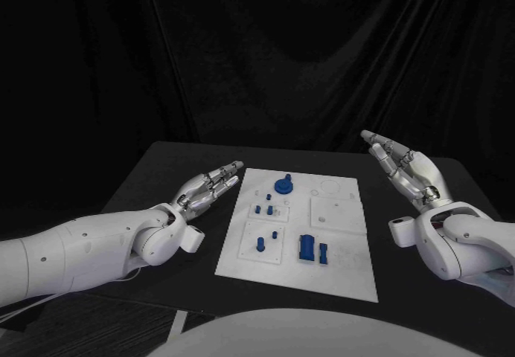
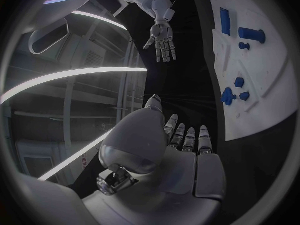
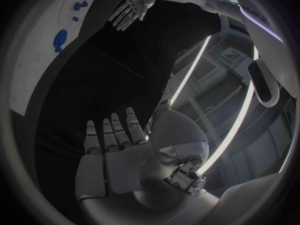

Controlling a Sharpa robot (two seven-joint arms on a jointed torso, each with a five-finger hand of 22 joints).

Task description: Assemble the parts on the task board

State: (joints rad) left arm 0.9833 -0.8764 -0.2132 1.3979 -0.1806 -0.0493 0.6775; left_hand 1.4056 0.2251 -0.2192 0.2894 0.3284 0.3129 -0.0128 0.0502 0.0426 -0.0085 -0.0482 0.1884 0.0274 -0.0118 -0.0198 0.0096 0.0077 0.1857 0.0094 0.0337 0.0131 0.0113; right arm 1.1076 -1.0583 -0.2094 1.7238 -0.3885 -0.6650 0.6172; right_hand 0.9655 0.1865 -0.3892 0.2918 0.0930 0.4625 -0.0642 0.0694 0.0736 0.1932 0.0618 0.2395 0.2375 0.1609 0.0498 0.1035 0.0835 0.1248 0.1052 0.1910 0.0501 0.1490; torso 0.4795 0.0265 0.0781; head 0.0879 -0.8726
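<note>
Task board (image 1: 341,256) flanked by left hand (image 1: 207,188) and right hand (image 1: 405,169), both spread, holding nothing; careless reach risks toppling small upright blue parts (image 1: 311,249).

Task board (image 3: 37,45) partly cut off at the right wrist view's rim.

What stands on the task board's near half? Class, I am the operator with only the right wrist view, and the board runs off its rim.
Observer: Two blue blocks stand side by side near the task board's near edge.
Operator: Anything beside them?
Observer: Smaller blue pieces stand to their left on the board.
Operator: Is my right hand over the board?
Observer: No. In the head view the right hand is off the board's right side, fingers spread, holding nothing.
</note>
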